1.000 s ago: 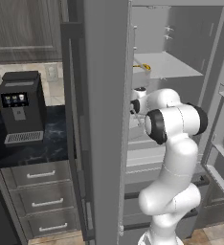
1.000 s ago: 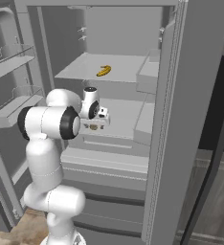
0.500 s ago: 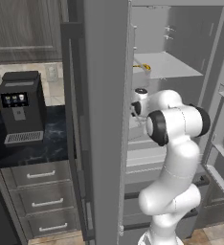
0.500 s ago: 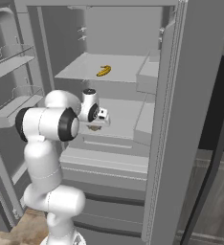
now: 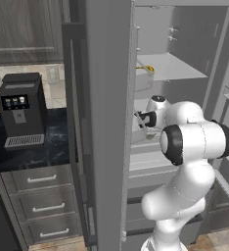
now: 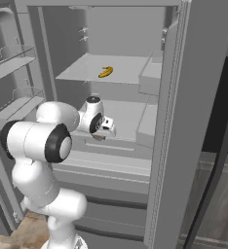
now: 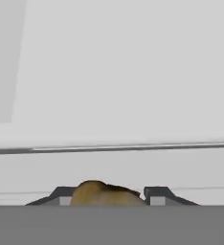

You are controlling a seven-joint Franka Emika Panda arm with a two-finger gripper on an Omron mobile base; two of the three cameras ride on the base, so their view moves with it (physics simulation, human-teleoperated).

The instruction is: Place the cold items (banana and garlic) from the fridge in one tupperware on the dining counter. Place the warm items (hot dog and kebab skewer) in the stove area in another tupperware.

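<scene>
Garlic between the fingertips, banana on the shelf above the hand.

Left base view: the hand (image 5: pixel 142 119) reached into the open fridge (image 5: pixel 185 73) over the middle shelf; a yellow tip of the banana (image 5: pixel 148 69) showed above it.
Right base view: the banana lay whole, up and beyond the hand (image 6: pixel 102 136), its long axis slanting across the upper shelf (image 6: pixel 82 70); a brownish lump sat at the fingertips.
Hand view: the garlic (image 7: pixel 105 193) sat between both tips, which stood narrow around it; whether they gripped it, I could not tell.
</scene>
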